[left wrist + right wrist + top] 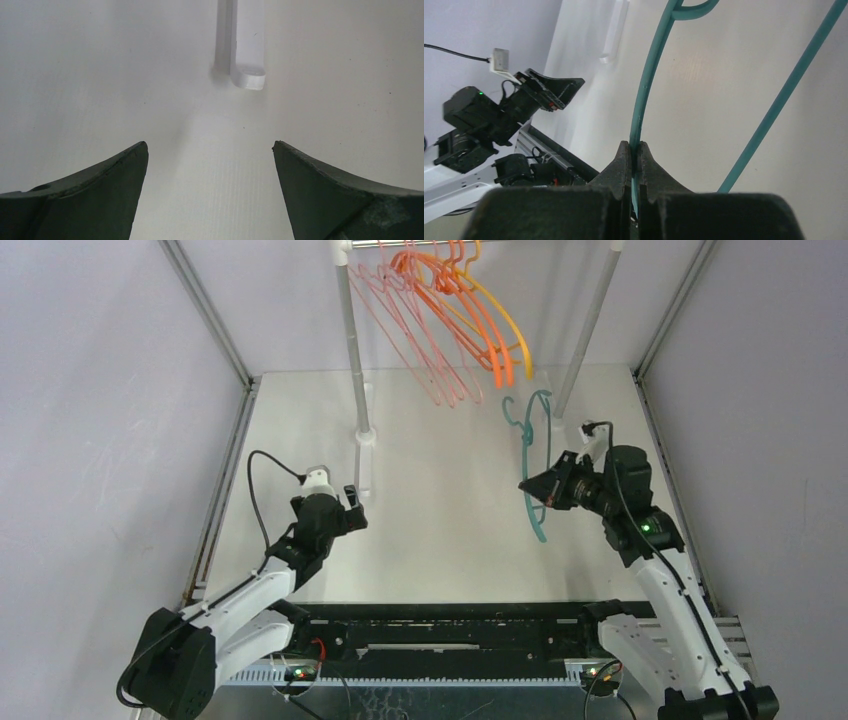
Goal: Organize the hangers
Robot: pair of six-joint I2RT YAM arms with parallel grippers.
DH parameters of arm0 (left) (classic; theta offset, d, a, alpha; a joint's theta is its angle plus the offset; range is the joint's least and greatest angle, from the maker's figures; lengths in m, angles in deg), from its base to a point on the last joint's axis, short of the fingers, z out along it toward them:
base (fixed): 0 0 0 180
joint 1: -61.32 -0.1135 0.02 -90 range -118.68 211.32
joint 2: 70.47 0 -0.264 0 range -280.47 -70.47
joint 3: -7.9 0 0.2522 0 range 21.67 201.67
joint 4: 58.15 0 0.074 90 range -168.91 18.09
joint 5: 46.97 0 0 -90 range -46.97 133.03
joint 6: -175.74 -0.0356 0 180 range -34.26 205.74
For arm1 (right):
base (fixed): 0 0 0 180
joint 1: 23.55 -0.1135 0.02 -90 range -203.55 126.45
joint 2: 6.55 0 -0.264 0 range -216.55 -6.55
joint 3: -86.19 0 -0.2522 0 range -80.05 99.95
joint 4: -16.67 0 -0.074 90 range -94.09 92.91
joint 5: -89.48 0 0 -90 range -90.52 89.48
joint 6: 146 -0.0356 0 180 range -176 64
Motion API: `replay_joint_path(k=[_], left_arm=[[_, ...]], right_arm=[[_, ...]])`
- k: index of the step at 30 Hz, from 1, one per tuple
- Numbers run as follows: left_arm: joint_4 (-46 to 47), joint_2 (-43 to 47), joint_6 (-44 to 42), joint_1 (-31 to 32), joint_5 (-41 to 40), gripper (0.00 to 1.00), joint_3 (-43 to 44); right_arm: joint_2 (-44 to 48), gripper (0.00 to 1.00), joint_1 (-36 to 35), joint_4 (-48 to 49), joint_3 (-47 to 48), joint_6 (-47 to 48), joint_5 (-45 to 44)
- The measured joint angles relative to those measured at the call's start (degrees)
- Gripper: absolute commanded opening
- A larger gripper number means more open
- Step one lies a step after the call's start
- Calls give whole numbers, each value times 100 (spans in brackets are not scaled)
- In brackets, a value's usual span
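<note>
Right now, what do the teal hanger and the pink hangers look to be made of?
Teal hanger: probably plastic, matte; a thick, evenly coloured rod, pinched in the right pincer. Pink hangers: likely coated wire; very thin lines, finish unclear.

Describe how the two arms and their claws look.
The left arm and right arm have white link shells, black joint housings and black bases. A green light glows near the right wrist. A black cable runs to each wrist. Left claw and right claw: black, wedge-shaped fingers tapering to points.
</note>
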Motion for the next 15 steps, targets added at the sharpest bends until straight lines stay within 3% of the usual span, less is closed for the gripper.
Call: replay_joint_path(k=[15], left_arm=[[4, -42, 0, -4, 13, 99, 0]], right_arm=[[581, 0, 597, -960, 1001, 7, 850]])
